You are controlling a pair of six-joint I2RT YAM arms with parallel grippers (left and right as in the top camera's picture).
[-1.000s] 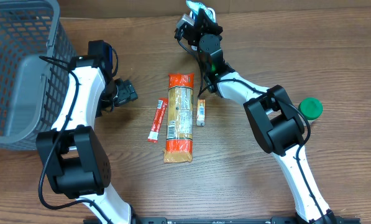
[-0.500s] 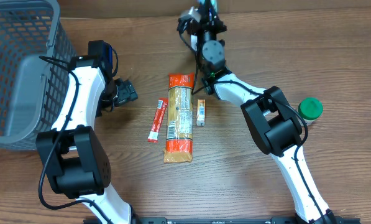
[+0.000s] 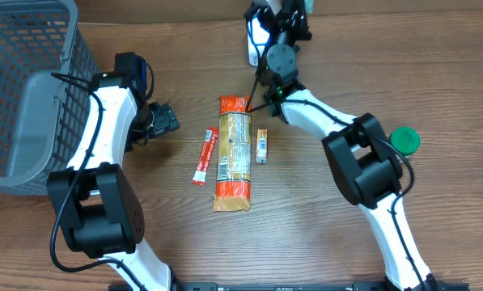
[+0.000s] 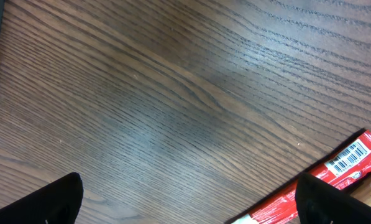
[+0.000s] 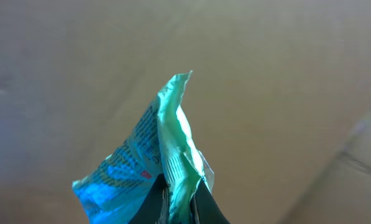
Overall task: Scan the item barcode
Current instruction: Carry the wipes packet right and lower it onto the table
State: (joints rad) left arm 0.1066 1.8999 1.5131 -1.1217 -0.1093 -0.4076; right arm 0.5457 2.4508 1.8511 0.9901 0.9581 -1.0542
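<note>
Carrying the item away is judged to be the step in hand. A teal foil packet (image 5: 163,146) is pinched by its crimped lower edge between the closed fingers of the right gripper (image 5: 180,198). It is held well above the wooden table (image 3: 435,65), at the far edge as seen from overhead. Printed text can be made out on one face of the packet, but no barcode can be picked out there. No scanner can be identified. A small white object (image 3: 253,50) is seen just beside the right wrist in the overhead view, and what it is cannot be told.

The left gripper (image 3: 163,120) is spread wide and holds nothing. It hangs low over bare wood, near a red sachet (image 4: 337,168) whose barcode is shown face up in the left wrist view. Beside that sachet a long orange-and-tan packet (image 3: 234,153) and a small narrow packet (image 3: 261,146) are laid out, apart from each other. A grey mesh basket (image 3: 31,81) stands at the left and a green round cap (image 3: 404,141) at the right.

For the next move, the teal packet would need to be carried further away and then let go. A firm pinch on the thin seam is called for until then, so that the packet is not let slip.
</note>
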